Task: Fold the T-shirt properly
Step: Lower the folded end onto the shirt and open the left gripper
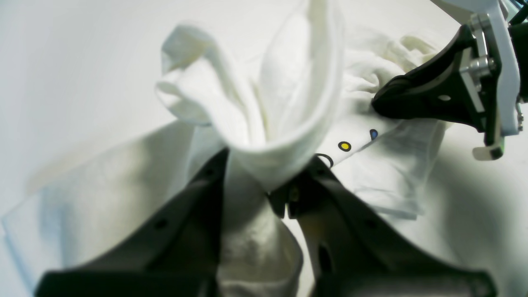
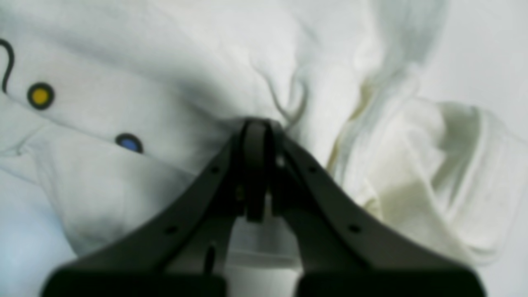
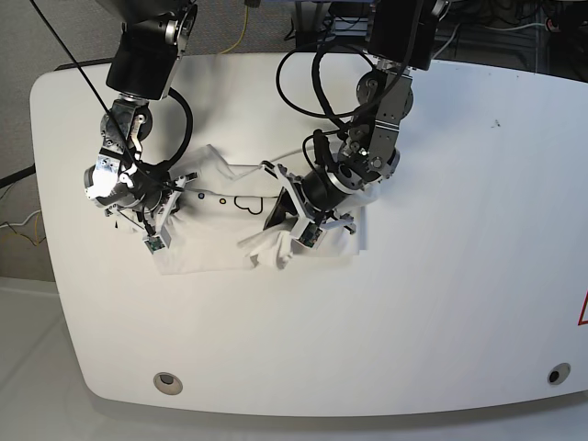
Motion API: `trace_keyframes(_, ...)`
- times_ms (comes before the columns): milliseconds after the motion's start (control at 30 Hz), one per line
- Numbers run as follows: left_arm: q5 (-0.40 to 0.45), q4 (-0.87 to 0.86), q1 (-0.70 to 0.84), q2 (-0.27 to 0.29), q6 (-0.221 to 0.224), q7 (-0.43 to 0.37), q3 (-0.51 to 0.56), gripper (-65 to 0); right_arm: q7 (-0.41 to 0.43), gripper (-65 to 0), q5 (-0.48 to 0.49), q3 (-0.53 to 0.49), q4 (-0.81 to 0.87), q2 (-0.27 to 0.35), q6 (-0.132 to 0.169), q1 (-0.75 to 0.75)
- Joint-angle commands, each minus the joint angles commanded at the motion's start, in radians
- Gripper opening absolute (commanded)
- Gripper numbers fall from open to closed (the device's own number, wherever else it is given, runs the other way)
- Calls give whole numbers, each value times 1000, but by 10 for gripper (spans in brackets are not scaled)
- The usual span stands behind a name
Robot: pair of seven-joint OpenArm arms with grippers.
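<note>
A: Gripping bunched folds of the T-shirt [image 3: 216, 234] on the counter [image 3: 441, 276], left tool [image 1: 264, 181] and right tool [image 2: 258, 136] are both clamped

B: Risk: uneven pulling probably twists the crumpled cloth

- Two dark metal arms are seen in the base view, each built from stacked black cylindrical joint housings.
- Loose black cables are looped along both arms.
- The right gripper [image 3: 170, 193] is seen as a matte black, two-fingered claw with tapering, curved fingers [image 2: 206, 181]; small round holes are noted along each.
- The left gripper [image 3: 280, 213] is of the same matte black, wedge-fingered form [image 1: 350, 214].
- A silver machined bracket with a bolt, a white plate and a small green-tipped tab are recorded on the right wrist in the left wrist view.
</note>
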Motion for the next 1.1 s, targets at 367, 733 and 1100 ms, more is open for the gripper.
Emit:
trace_keyframes(367,2,-71,-2,0,0,-34,2,-619,0,-634,0,-5,0,0,0,0)
trace_keyframes(733,3,-77,-14,0,0,-34,3,-252,0,-634,0,-5,0,0,0,0)
trace_keyframes(1100,2,-38,-44,-11,-2,-32,5,-193,0,-634,0,-5,0,0,0,0)
